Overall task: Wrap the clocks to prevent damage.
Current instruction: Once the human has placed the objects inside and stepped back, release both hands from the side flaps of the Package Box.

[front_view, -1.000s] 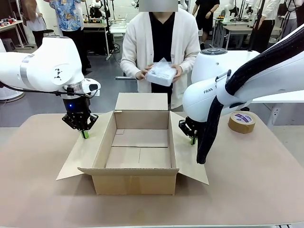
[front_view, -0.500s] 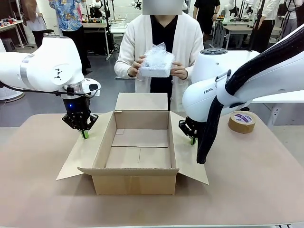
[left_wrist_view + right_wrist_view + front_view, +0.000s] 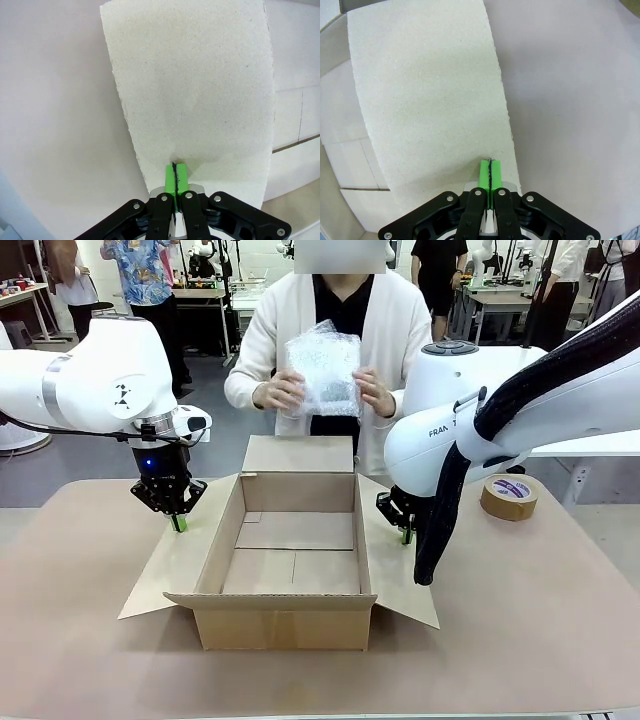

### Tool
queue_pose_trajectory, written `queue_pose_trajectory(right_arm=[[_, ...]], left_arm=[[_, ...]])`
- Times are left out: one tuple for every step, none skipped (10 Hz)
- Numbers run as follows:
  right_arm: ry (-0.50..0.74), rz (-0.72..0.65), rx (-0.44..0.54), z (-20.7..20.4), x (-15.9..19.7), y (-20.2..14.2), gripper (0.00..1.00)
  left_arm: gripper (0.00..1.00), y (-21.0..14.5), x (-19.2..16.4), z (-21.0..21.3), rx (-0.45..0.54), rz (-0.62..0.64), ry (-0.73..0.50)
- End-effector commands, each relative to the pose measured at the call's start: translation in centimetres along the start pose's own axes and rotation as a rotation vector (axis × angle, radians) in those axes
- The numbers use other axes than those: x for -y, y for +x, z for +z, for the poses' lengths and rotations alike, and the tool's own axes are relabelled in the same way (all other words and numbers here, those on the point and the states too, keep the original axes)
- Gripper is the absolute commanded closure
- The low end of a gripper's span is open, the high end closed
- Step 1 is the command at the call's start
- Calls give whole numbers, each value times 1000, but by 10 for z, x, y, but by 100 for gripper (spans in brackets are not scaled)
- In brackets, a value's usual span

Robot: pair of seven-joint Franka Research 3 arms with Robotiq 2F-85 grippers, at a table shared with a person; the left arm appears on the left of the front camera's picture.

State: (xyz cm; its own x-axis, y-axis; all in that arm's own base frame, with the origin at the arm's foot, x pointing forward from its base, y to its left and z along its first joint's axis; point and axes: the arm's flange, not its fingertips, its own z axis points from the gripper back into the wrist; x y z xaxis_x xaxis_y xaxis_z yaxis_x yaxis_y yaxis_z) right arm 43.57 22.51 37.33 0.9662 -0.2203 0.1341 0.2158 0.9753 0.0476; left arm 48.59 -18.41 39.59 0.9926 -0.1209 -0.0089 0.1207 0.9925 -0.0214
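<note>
Two robot grippers press down on an open cardboard box [image 3: 290, 622] standing in the middle of the table [image 3: 560, 640]. My left gripper [image 3: 178, 523] has its green pads squeezed together with nothing between them, and its tips rest on the box's left side flap [image 3: 172, 570]. In the left wrist view, the gripper [image 3: 174, 175] touches pale cardboard near the flap's [image 3: 190, 90] edge. My right gripper [image 3: 406, 535] does the same on the right side flap [image 3: 395, 575]. Its wrist view shows the pads [image 3: 485, 172] pressed flat together and the gripper [image 3: 490, 172] touching that flap [image 3: 430, 100].

I judge that both tools are pinning the flaps outward so the box stays open and steady for loading.

Across the table a person [image 3: 400, 330] in a white cardigan holds a bundle of bubble wrap [image 3: 323, 375] between both hands. It is at chest height, above and beyond the box's far wall. The bundle is presumably a clock being wrapped, though I cannot make out a clock through the plastic. Bare cardboard floor shows inside the box, so nothing looks packed yet. A roll of brown tape [image 3: 509, 497] lies on the table to the right, well apart from the box, likely waiting for sealing.
</note>
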Motion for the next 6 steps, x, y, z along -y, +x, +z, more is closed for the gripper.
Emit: queue_pose_trajectory(right_arm=[[-1, 3, -4, -3, -1, -2, 99], [-1, 3, -4, -3, -1, -2, 99], [-1, 3, -4, -3, -1, -2, 99], [-1, 3, -4, -3, -1, -2, 99], [-1, 3, -4, -3, -1, -2, 99], [-1, 3, -4, -3, -1, -2, 99]], left_arm=[[100, 0, -1, 0, -7, -4, 14], [100, 0, -1, 0, -7, -4, 14], [100, 0, -1, 0, -7, -4, 14], [100, 0, -1, 0, -7, -4, 14], [100, 0, -1, 0, -7, -4, 14], [100, 0, -1, 0, -7, -4, 14]])
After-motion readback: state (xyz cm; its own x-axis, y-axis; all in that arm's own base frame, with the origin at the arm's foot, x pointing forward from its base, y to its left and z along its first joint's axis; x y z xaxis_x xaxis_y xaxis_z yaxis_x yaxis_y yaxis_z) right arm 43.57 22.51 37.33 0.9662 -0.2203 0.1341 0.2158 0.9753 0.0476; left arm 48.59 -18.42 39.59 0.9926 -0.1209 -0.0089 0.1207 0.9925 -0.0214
